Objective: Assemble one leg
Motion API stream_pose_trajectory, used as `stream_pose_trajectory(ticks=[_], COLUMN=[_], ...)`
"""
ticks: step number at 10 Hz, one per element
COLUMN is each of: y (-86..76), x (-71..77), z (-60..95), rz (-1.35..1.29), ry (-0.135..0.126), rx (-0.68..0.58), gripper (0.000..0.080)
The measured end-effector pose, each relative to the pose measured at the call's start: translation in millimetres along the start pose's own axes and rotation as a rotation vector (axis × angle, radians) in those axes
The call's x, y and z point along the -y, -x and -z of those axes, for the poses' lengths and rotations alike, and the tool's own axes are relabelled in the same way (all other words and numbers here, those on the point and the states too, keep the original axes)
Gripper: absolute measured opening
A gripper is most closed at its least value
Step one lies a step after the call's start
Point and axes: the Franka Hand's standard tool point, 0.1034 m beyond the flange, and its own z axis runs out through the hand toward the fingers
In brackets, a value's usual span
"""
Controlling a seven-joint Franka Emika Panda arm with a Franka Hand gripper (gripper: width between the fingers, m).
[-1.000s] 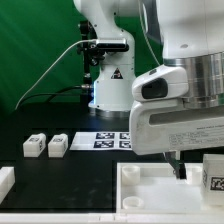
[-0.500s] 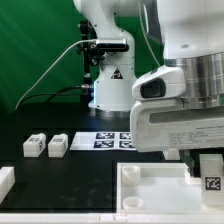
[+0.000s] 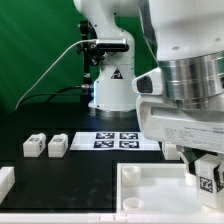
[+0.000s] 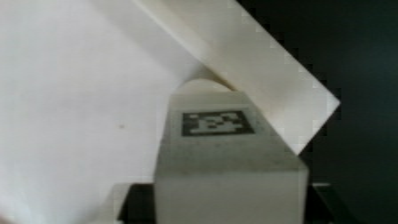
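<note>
Jaws clamp tagged white blocky leg (image 3: pixel 209 178) over recessed tray (image 3: pixel 141 199).

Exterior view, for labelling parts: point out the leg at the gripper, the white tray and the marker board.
leg (image 3: pixel 209 179): exterior view, its tagged front face.
white tray (image 3: pixel 150 170): exterior view, its raised back rim.
marker board (image 3: pixel 82 141): exterior view, bare white end on that view's left.

no words or numbers can be read, only square black-and-white tags (image 4: pixel 215 122) on the leg (image 4: pixel 215 175) and the marker board (image 3: pixel 110 141) (six o'clock, exterior view).
</note>
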Motion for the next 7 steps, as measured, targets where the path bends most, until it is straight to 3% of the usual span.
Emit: stream_pose_trajectory(ticks=[3, 4, 6, 7], y=[4.1, 5.3, 5.3, 6.0], x=[-1.0, -0.5, -0.8, -0.8], z=[-1.5, -1.8, -2.4, -2.5], rz=[-0.488, -0.564, -0.477, -0.434], ry=[-0.016, -0.014, -0.016, -0.015], rx=[0.054, 0.058, 0.057, 0.054], gripper=[0.0294, 0.0294, 0.0300, 0.0529])
